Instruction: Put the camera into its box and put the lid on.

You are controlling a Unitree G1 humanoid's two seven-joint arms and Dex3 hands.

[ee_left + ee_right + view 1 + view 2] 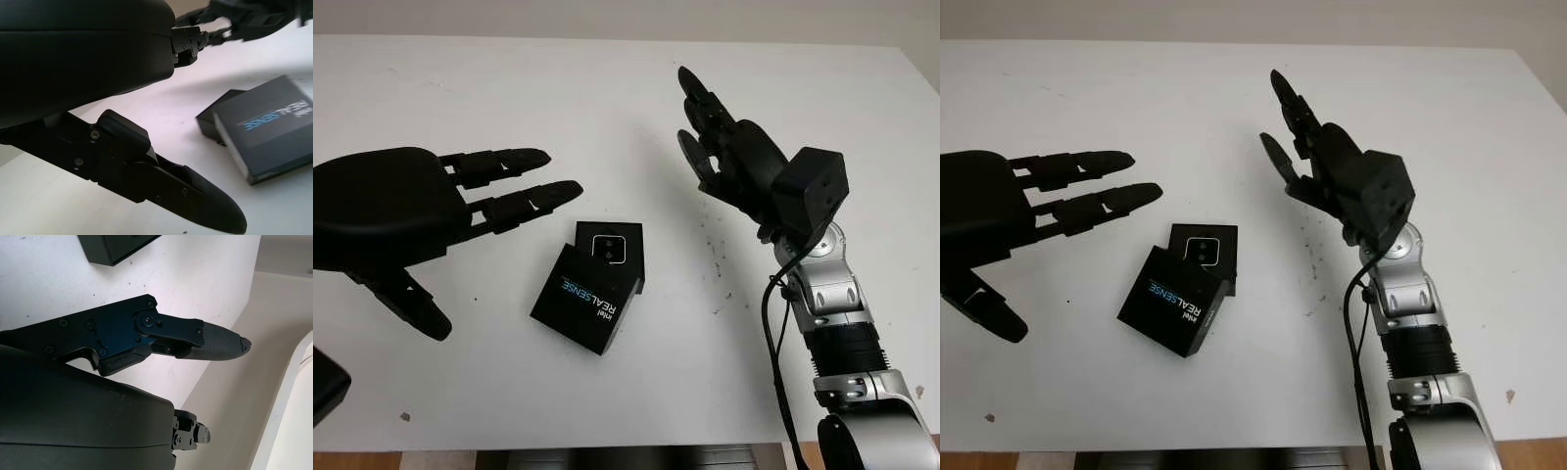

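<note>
Box point(612, 253): a black open-topped box was seen on the white table point(509, 88), near the middle; its front part was covered by the lid, its rear part was left exposed
Box contents: the camera point(610, 248) was seen inside, a dark rounded face with a pale rim set in the black interior; how deep it was seated could not be told
Lid point(587, 301): a black lid printed "REALSENSE" was laid askew over the front of the box, tilted and not seated; its lower edge was placed on the table
Left hand point(401, 220): it was held open over the table to the left of the box, fingers extended toward the box; nothing was gripped; no contact with box or lid was seen
Right hand point(729, 157): it was raised open to the right of the box and well apart from it, fingers pointed away toward the far edge; nothing was held
</note>
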